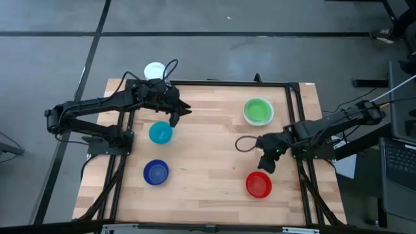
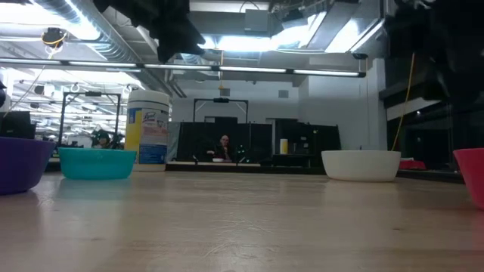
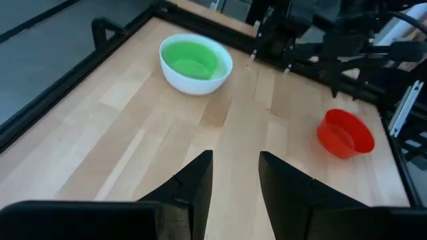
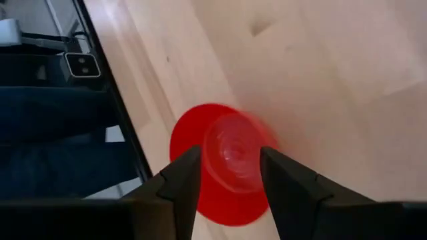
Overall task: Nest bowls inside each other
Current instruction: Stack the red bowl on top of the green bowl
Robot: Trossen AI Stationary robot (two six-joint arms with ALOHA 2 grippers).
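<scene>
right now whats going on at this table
Two robot arms are sorting bowls to nest them. The green bowl already sits inside the white bowl. The right end effector hangs open just above the red bowl, not gripping it. The left end effector is open high above the table. The dark blue bowl sits alone.
</scene>
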